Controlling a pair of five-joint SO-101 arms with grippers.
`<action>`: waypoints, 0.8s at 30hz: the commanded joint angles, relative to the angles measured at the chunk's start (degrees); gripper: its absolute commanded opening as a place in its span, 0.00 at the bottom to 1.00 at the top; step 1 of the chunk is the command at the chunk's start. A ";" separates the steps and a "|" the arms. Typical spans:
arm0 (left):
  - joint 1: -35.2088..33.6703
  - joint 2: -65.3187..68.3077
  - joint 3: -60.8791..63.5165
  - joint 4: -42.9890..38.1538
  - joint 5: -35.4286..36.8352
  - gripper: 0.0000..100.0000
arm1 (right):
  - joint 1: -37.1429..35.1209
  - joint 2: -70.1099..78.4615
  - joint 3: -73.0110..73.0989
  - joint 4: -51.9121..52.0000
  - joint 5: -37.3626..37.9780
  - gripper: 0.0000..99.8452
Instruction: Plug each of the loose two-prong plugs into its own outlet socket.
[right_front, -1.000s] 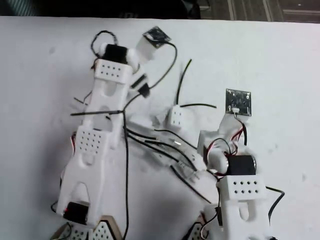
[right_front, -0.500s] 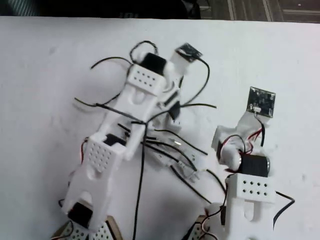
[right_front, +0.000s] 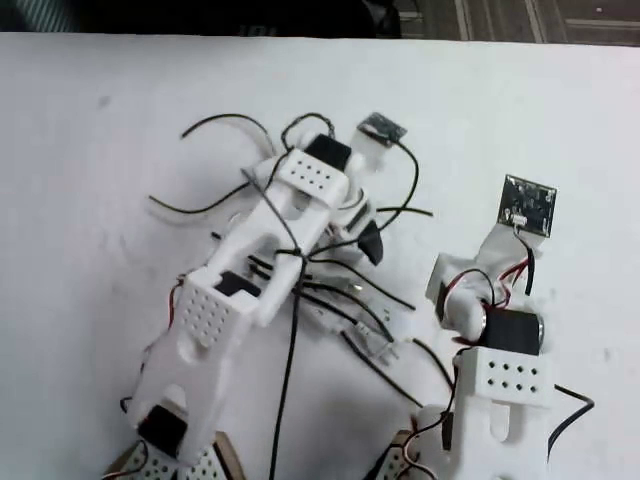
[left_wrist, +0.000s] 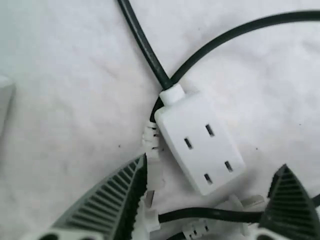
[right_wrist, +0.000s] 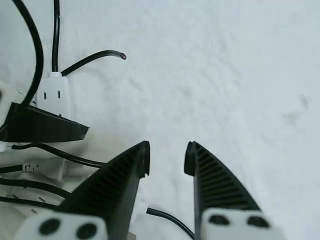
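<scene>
- The left end effector (left_wrist: 214, 167) hangs low over the table (left_wrist: 60, 75), its fingers spread wide on either side of a white outlet block (left_wrist: 200, 142) and gripping nothing.
- Both pairs of slots in that block stand empty, with no prongs seated.
- Loose plugs (left_wrist: 241, 204) on black cords (left_wrist: 147, 47) lie just beside the block's free end, near the spread fingers.
- The right end effector (right_wrist: 167, 155) sits over bare table, well apart from the block, fingers slightly parted and empty.
- Between the arms, a tangle of cords (right_front: 350, 300) sprawls; whether further sockets lie in it cannot be told.
- By this showing the task appears barely begun: every plug in view is yet to be picked up and pushed home.
</scene>
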 joint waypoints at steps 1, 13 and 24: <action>0.22 -4.00 2.81 -3.87 0.18 0.30 | 0.48 -1.45 -2.64 0.22 0.09 0.13; 2.51 -4.88 0.09 0.18 -3.34 0.06 | 0.48 -1.45 -2.55 0.22 0.09 0.13; -2.24 -7.43 -19.08 15.91 -6.15 0.02 | 0.48 -1.45 -2.55 0.22 0.09 0.13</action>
